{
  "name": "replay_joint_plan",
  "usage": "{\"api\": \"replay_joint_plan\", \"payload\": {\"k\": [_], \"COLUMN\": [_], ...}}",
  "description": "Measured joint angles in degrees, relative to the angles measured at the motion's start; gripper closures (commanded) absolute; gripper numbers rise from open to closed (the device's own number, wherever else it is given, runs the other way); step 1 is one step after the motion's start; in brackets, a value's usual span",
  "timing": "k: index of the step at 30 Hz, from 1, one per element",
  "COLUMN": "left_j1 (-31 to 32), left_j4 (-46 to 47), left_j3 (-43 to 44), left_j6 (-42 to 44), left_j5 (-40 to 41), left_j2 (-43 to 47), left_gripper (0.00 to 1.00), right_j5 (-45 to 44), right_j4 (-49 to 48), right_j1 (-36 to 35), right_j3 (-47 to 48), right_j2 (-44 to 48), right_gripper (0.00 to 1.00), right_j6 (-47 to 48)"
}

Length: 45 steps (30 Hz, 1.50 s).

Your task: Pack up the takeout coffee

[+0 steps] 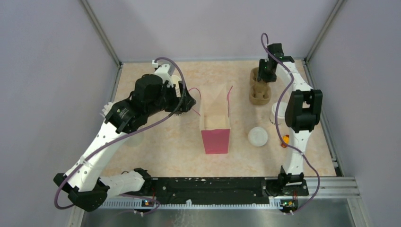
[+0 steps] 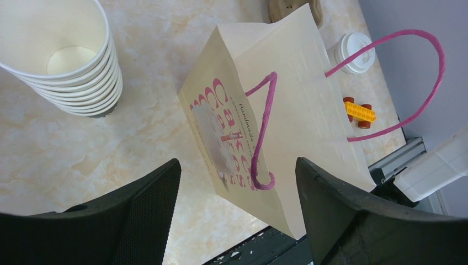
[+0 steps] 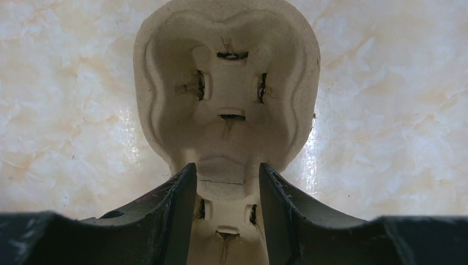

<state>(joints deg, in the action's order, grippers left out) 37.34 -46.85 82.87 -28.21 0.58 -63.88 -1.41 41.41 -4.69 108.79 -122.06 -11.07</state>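
Observation:
A white-lidded takeout coffee cup (image 1: 257, 136) stands on the table right of the paper bag (image 1: 215, 127). A second white lidded cup (image 1: 275, 113) is partly hidden by my right arm and also shows in the left wrist view (image 2: 356, 52). My left gripper (image 1: 190, 101) (image 2: 237, 182) is open and empty at the bag's left side, with the bag's near pink handle (image 2: 264, 132) in front of its jaws. My right gripper (image 1: 265, 71) (image 3: 227, 182) is at the far right, its fingers part open around the middle ridge of the brown cup carrier (image 1: 260, 92) (image 3: 226, 83).
A tall stack of lidless white cups (image 2: 66, 61) stands left of the bag, behind my left arm. A yellow and orange toy brick (image 1: 285, 140) (image 2: 359, 112) lies by the right arm. The black rail (image 1: 213, 187) runs along the near edge.

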Motion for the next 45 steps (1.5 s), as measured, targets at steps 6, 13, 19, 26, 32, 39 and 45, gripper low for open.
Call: {"api": "replay_joint_plan", "payload": {"k": [6, 13, 19, 26, 32, 39, 45], "left_j1": [0.0, 0.0, 0.0, 0.0, 0.0, 0.0, -0.1], "left_j4": [-0.4, -1.3, -1.8, -3.5, -3.7, -3.8, -3.8], "left_j3": [0.8, 2.5, 2.6, 2.6, 2.6, 2.6, 2.6], "left_j6": [-0.5, -0.6, -0.6, -0.5, -0.4, -1.4, -2.8], "left_j5": [0.7, 0.9, 1.7, 1.9, 1.8, 1.6, 1.6], "left_j2": [0.0, -0.2, -0.3, -0.4, -0.3, -0.3, -0.4], "left_gripper": [0.20, 0.16, 0.15, 0.14, 0.12, 0.15, 0.15], "right_j5": [-0.9, -1.7, -3.7, -5.7, -6.6, -6.3, -6.1], "right_j4": [0.0, 0.0, 0.0, 0.0, 0.0, 3.3, 4.9], "right_j1": [0.0, -0.5, -2.0, -2.6, -2.8, -2.8, -2.8], "right_j3": [0.0, 0.0, 0.0, 0.0, 0.1, 2.2, 5.2], "right_j2": [0.0, -0.1, -0.5, -1.4, -1.5, -1.5, -0.2], "right_gripper": [0.57, 0.57, 0.57, 0.64, 0.69, 0.69, 0.70], "right_j6": [0.2, 0.1, 0.1, 0.1, 0.1, 0.2, 1.0]}}
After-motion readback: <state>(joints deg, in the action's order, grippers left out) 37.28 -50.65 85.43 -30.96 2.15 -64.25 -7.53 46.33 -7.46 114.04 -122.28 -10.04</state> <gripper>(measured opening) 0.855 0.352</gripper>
